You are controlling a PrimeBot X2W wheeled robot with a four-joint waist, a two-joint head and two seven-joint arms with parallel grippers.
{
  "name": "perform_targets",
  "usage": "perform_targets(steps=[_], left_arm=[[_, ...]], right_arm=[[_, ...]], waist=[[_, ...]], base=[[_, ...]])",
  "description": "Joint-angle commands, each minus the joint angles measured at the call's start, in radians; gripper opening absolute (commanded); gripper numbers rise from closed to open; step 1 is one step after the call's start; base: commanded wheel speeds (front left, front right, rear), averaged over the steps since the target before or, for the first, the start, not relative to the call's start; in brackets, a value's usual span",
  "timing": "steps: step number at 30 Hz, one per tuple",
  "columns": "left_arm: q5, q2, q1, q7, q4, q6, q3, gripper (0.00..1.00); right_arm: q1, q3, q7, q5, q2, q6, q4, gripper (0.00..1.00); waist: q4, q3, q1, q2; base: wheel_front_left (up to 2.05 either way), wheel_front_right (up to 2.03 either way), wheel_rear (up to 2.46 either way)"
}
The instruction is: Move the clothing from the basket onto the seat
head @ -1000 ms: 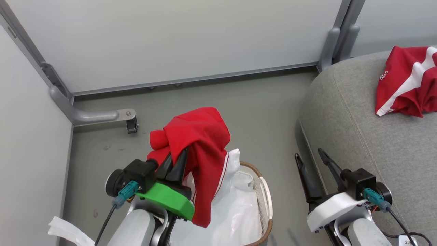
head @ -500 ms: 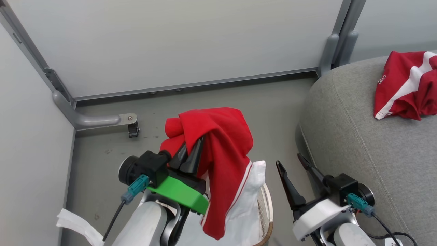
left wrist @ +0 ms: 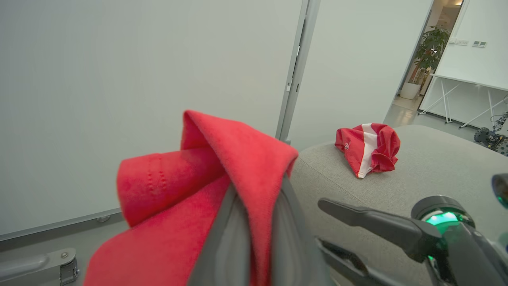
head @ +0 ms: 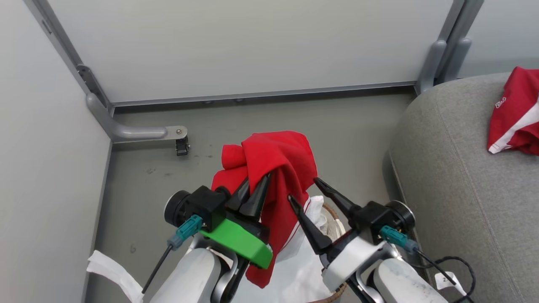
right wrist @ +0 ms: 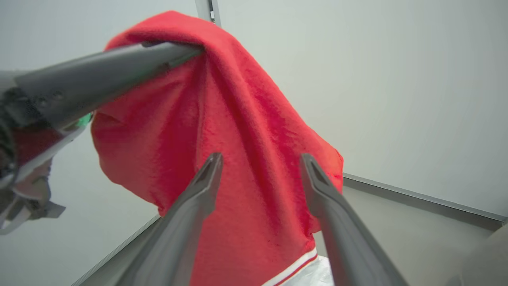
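Two pieces. Bright red soft fabric garment (head: 278, 155) hangs pinched in left pincer (head: 257, 179), above white-lined basket (head: 334, 225) with brown woven rim; red-and-white crumpled garment (head: 516, 113) lies near grey upholstered seat (head: 463, 202) far edge. Right pincer (head: 303, 188) wide, empty, beside drape. Light, limp, slippy probably; take a bunched fold.

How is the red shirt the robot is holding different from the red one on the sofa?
The held garment hangs in the air, pinched by the shut left gripper; the other garment lies on the grey seat. The held one drapes down long; the other is crumpled in a heap. The held one shows thin white hem stripes; the other a broad white band. Both are bright red.
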State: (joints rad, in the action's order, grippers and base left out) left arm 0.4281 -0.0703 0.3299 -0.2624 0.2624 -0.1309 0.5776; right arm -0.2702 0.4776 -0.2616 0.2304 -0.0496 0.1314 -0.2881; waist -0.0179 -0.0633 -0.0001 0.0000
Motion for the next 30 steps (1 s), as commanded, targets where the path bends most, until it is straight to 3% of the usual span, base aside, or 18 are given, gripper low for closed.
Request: perform_targets(steps=[1,8,17,20,27,28,29,30], left_arm=[[0.003,0.004,0.023,-0.004,0.001,0.001,0.006,0.00],[0.017,0.010,0.046,-0.004,0.003,0.001,0.048,0.00],[0.040,0.018,0.069,-0.004,-0.016,0.001,0.129,0.00],[0.048,0.018,0.071,-0.004,-0.022,0.001,0.147,0.00],[0.033,0.019,0.043,-0.003,-0.015,0.001,0.116,0.00],[0.030,0.019,0.035,-0.003,-0.010,0.001,0.109,0.57],[0.025,0.019,0.030,-0.003,-0.008,0.001,0.100,1.00],[0.020,0.019,0.026,-0.003,-0.006,0.001,0.090,1.00]], right_arm=[[-0.020,0.021,-0.005,0.012,-0.004,-0.001,-0.008,1.00],[-0.079,0.096,-0.005,0.024,-0.004,-0.001,-0.047,1.00],[-0.131,0.092,-0.005,0.019,-0.004,-0.001,-0.122,1.00],[-0.135,0.085,-0.005,0.031,-0.004,-0.001,-0.143,0.00],[-0.118,0.066,-0.005,0.056,-0.004,-0.001,-0.147,0.00],[-0.108,0.060,-0.005,0.060,-0.004,-0.001,-0.148,0.00],[-0.100,0.051,-0.005,0.062,-0.004,-0.001,-0.145,0.00],[-0.095,0.043,-0.005,0.059,-0.004,-0.001,-0.143,0.00]], waist=[[-0.021,-0.012,0.0001,0.0000],[-0.067,-0.025,0.0001,0.0000],[-0.129,-0.033,0.0001,0.0000],[-0.143,-0.033,0.0001,0.0000],[-0.135,-0.028,0.0001,0.0000],[-0.129,-0.028,0.0001,0.0000],[-0.118,-0.027,0.0001,0.0000],[-0.108,-0.026,0.0001,0.0000]], base=[[0.00,0.00,0.00],[0.00,0.00,0.00],[0.00,0.00,0.00],[0.00,0.00,0.00],[0.00,0.00,0.00],[0.00,0.00,0.00],[0.00,0.00,0.00],[0.00,0.00,0.00]])
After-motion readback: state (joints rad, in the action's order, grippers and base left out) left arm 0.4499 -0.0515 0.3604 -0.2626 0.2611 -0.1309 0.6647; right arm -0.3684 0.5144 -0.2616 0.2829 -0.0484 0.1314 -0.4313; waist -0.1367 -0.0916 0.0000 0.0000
